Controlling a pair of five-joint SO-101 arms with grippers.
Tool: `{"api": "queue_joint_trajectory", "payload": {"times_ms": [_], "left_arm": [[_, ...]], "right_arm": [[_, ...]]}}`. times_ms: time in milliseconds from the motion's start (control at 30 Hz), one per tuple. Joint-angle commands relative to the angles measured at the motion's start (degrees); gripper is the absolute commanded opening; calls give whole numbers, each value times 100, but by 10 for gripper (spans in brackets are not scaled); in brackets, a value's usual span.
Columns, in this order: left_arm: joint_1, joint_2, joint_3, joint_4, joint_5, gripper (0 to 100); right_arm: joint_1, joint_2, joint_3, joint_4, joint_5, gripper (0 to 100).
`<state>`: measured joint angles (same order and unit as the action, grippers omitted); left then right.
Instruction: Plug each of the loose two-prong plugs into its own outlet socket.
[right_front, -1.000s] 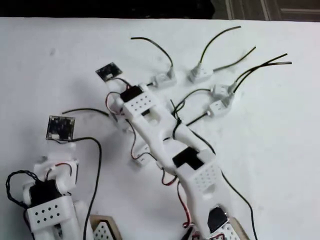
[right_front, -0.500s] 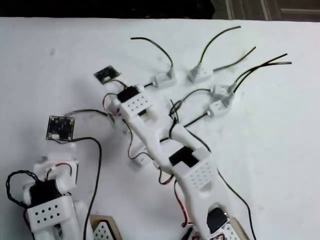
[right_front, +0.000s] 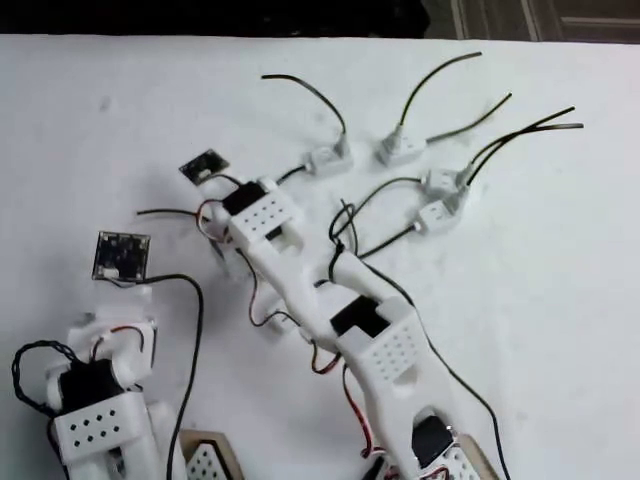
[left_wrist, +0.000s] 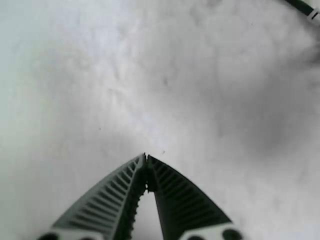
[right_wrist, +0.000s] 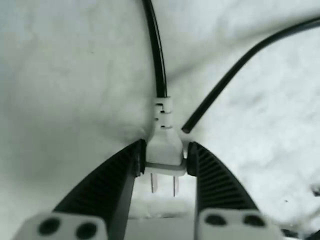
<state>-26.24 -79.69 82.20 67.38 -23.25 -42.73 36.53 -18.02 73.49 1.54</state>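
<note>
Our left gripper (left_wrist: 146, 162) hangs over bare table (left_wrist: 150, 75), fingers pressed together, open surface all round. Mid-table, our right gripper (right_wrist: 164, 151) pinches the white two-prong plug (right_wrist: 164, 140) between its fingers; four corded sockets (right_front: 326, 158) lie to its right, short of the far edge.

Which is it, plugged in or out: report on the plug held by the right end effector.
Out. The plug sits clamped in the right end effector with both prongs bare and no socket on them.
</note>
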Motion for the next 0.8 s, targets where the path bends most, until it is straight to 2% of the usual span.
{"api": "queue_joint_trajectory", "payload": {"times_ms": [0,233,533,667,767], "left_arm": [[-57,-66,-26,0,-44,28],[-57,-66,-18,-9,-44,28],[-48,-66,-9,-18,-44,28],[-48,-66,-9,-26,-44,28],[-40,-66,-9,-26,-44,28]], "right_arm": [[-31,-163,-79,145,325,16],[488,-1086,-62,831,360,18],[901,-2870,-44,2308,378,18],[1516,-3705,149,2457,378,17],[2035,-4321,677,2457,668,17]]}}
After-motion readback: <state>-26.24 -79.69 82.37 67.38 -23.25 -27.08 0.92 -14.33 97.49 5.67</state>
